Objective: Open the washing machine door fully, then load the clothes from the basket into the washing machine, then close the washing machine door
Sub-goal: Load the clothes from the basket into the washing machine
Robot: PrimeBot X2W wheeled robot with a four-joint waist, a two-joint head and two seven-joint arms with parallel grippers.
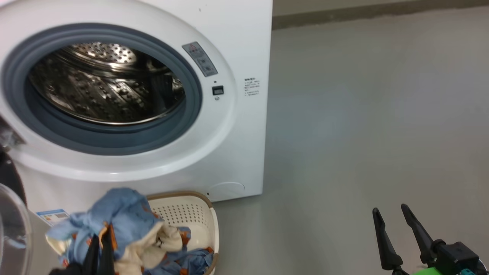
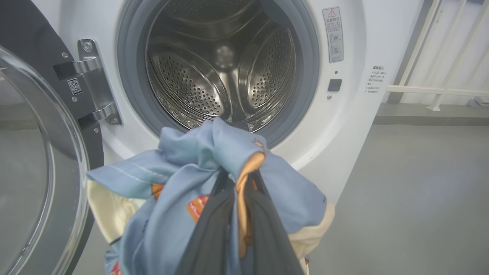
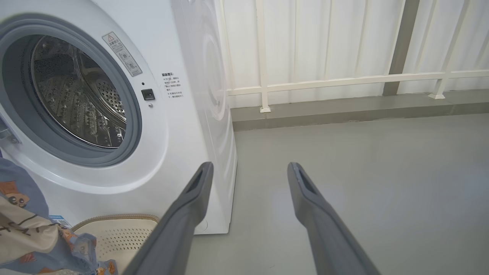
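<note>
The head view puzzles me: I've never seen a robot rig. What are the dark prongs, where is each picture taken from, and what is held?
These come from a wheeled robot's cameras. The head view looks down from its head; each wrist view looks along one arm's two dark fingers, its end effector. The left end effector is shut on light blue bear-printed fabric clothes, held above the small cream perforated plastic basket on the grey floor. The right end effector is open and empty. Ahead stands the big white front-loading washing machine, its round black glass-windowed door swung open.
</note>
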